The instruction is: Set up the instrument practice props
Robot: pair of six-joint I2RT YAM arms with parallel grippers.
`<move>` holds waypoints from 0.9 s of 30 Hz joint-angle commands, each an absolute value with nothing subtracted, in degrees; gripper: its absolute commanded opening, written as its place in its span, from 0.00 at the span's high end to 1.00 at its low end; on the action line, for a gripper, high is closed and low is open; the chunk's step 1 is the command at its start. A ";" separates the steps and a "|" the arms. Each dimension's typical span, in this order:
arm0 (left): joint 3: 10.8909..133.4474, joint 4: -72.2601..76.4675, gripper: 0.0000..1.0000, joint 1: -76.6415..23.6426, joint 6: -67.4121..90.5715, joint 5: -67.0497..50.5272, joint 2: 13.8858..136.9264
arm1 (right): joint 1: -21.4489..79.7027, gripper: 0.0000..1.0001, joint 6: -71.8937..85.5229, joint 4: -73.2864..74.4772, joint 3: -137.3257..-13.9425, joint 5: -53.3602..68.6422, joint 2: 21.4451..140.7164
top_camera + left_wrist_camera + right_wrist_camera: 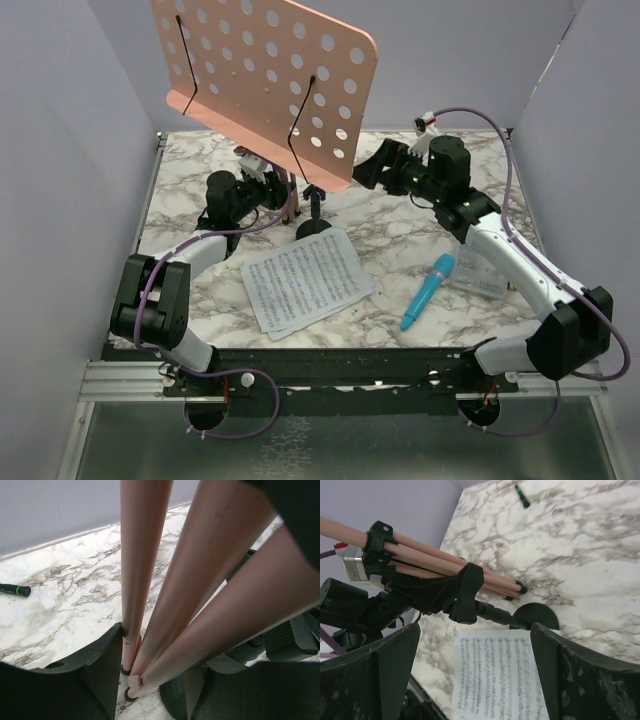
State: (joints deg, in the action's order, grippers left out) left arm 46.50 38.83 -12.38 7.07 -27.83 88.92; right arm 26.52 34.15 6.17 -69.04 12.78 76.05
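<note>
Your left gripper (145,680) appears closed on the music stand's (265,70) bunched legs (145,580), upright just left of the desk's (400,230) centre. Your right gripper (370,168) gapes wide, just right of them.

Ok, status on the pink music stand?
Left gripper shut on pink perforated music stand, legs folded. Right gripper open, empty. White sheet-music pages and bright blue toy microphone flat on table. Small black round-based mic stand close beside the legs.
</note>
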 commanded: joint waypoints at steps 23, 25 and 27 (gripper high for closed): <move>48.59 37.76 1.00 -12.71 5.12 -32.32 86.71 | 27.07 0.29 56.81 -13.88 -81.75 43.45 109.38; 48.61 37.73 1.00 -12.67 5.14 -32.43 86.75 | 27.07 0.35 57.75 -15.21 -81.74 43.95 110.14; 48.66 37.78 1.00 -12.66 5.04 -32.27 86.74 | 27.07 0.40 58.37 -16.24 -81.65 44.20 110.46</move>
